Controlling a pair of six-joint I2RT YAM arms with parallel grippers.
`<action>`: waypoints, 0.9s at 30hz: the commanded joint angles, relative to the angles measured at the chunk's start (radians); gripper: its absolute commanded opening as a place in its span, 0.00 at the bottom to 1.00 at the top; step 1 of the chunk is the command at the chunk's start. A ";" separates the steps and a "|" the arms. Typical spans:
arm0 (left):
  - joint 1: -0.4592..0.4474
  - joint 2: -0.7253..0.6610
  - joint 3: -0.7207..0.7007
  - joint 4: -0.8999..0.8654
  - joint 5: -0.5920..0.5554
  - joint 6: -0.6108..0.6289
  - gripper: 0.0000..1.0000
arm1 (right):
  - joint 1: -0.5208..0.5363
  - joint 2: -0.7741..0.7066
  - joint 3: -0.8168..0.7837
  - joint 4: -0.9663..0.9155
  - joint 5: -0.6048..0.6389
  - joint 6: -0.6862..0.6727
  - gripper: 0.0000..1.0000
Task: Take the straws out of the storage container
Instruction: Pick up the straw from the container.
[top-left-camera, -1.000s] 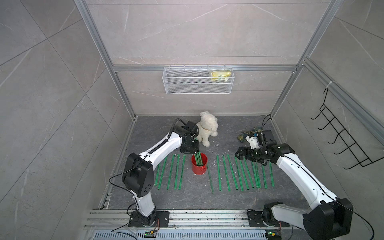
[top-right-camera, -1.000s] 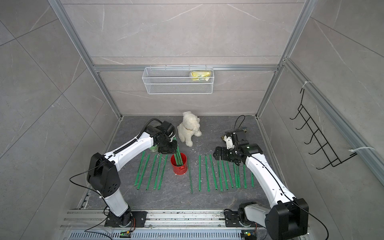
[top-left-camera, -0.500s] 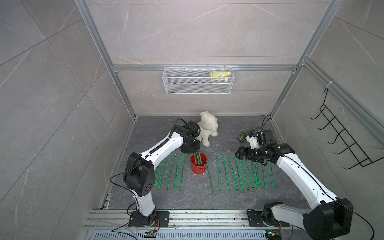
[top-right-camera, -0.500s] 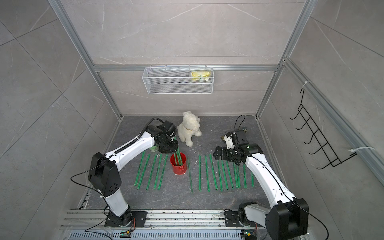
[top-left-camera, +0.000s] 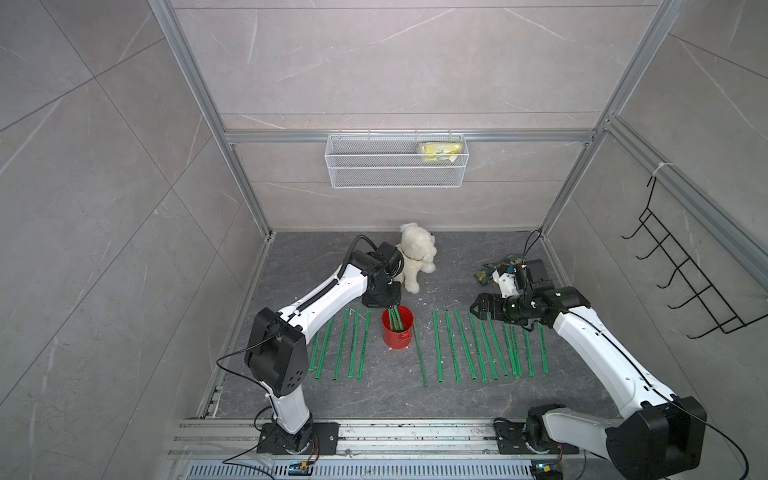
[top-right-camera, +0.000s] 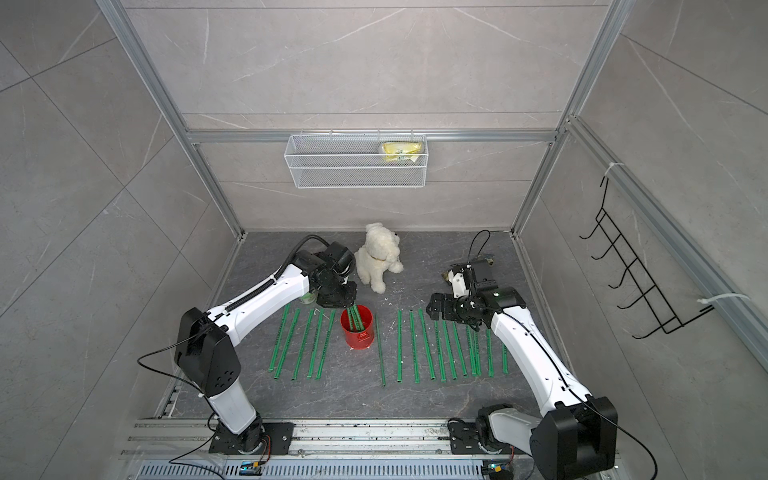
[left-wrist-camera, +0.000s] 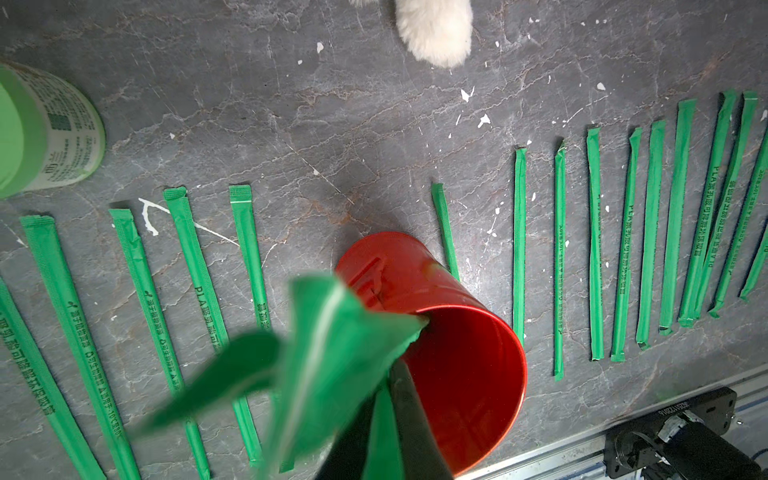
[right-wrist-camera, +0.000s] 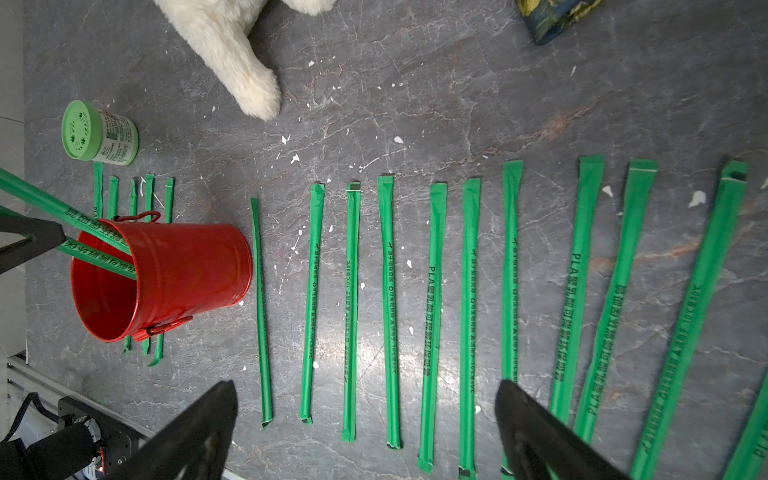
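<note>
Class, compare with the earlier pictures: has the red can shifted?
No. The red can keeps its spot: same gap to the plush dog, same lone straw right beside it.

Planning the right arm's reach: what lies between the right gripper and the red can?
Several straws lying flat, side by side, shown clearly in the right wrist view.

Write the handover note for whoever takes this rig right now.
Left gripper: shut on the straws in the can, at their tops above the red can.
Right gripper: open, empty, over the loose straws.
Done: most straws lie in rows on the floor, both sides of the can.
Left: lift out the few in the can and lay them down.
</note>
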 joint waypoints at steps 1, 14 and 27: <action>-0.008 -0.061 0.052 -0.061 -0.011 0.008 0.10 | 0.007 -0.016 0.033 -0.022 -0.009 -0.004 1.00; -0.020 -0.097 0.243 -0.222 -0.061 0.027 0.10 | 0.007 -0.018 0.039 -0.013 -0.012 -0.003 1.00; 0.053 -0.060 0.816 -0.644 -0.312 0.116 0.10 | 0.006 -0.005 0.051 -0.014 -0.011 -0.011 1.00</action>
